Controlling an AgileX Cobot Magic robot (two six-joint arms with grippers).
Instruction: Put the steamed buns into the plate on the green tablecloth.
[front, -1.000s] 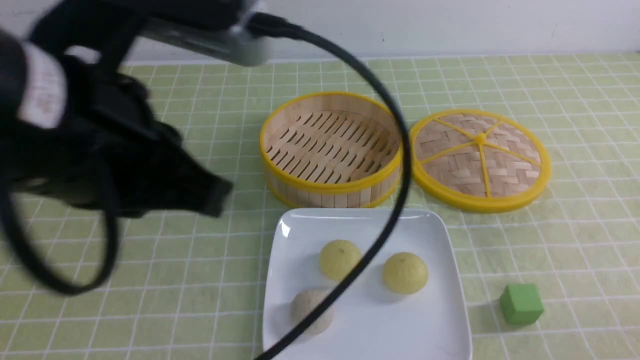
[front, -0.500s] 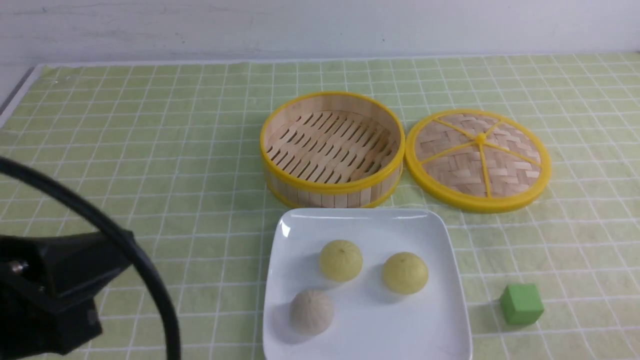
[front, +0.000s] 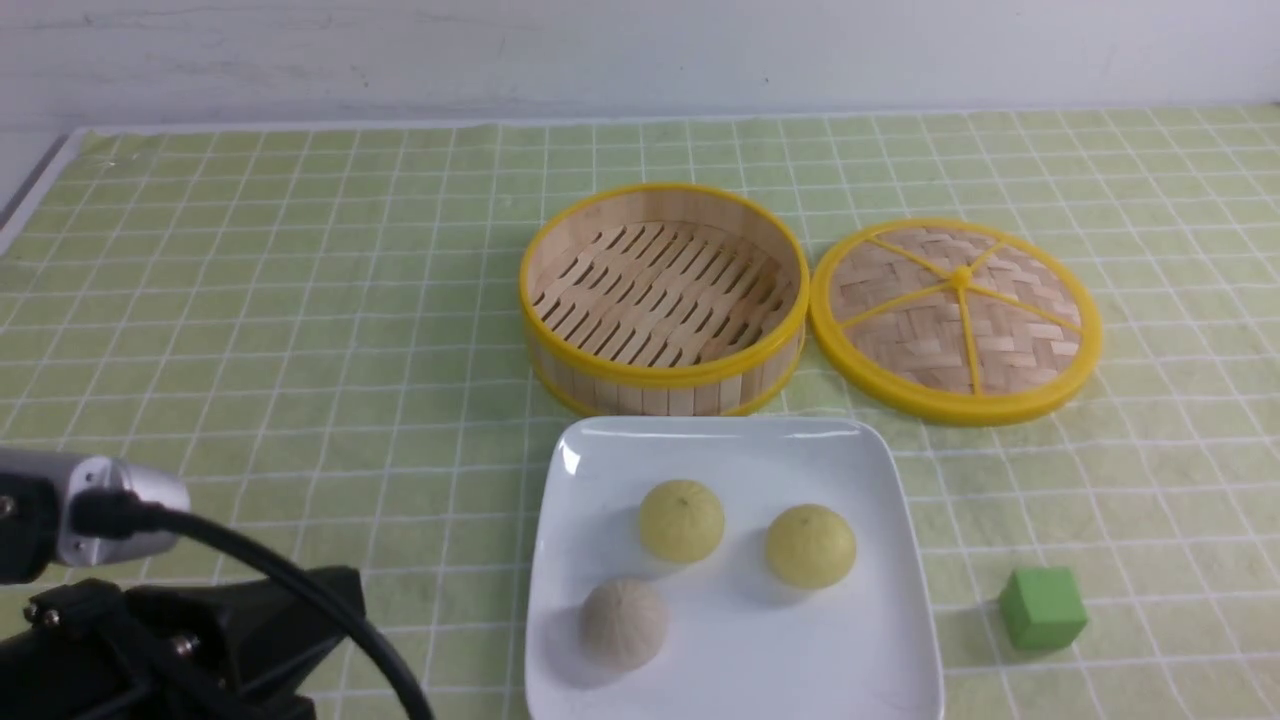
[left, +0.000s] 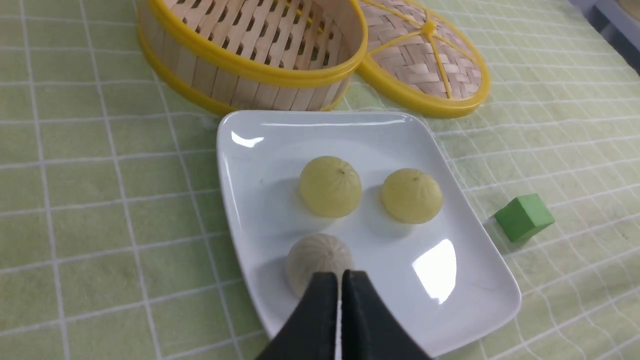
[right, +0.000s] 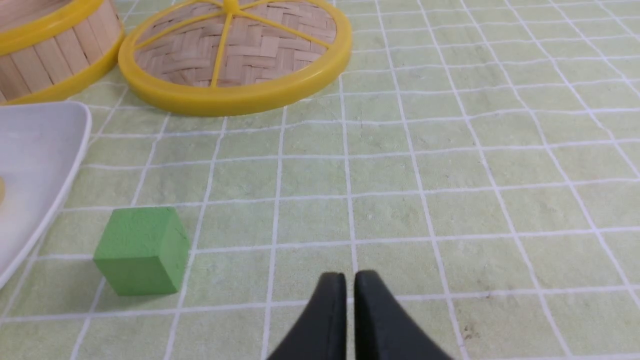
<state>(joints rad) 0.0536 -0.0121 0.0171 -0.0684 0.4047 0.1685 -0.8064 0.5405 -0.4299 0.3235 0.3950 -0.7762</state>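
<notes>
the steamed buns, three small round domes, all sit inside the glossy white square plate (front: 735, 455) with rounded corners, which lies in the lower middle of the front view on the light yellow-green tablecloth (front: 300, 300) with its white grid covering the desk. one pale yellow bun (front: 682, 520) is near the plate's centre, a second pale yellow bun (front: 810, 545) lies to its right, and the greyish-white bun (front: 624, 622) sits lower and left of both; none of them touch.

just above the plate stands a round bamboo steamer (front: 662, 297) with a yellow rim, its slatted floor bare. beside it on the right lies a flat woven bamboo lid (front: 955, 318) with yellow rim and spokes, its edge seeming to meet the steamer's rim, though the contact is hard to confirm. a small green cube (front: 1042, 607) rests on the cloth to the right of the plate, apart from it.

the left arm's black body fills the lower left corner of the front view. in its wrist view the left pincer (left: 341, 280) has its two black fingers pressed nearly together with nothing between them, and its tips overlap the grey bun in that view. the right pincer (right: 350, 282) is likewise closed to a thin slit, holding nothing, above bare cloth near the cube.
</notes>
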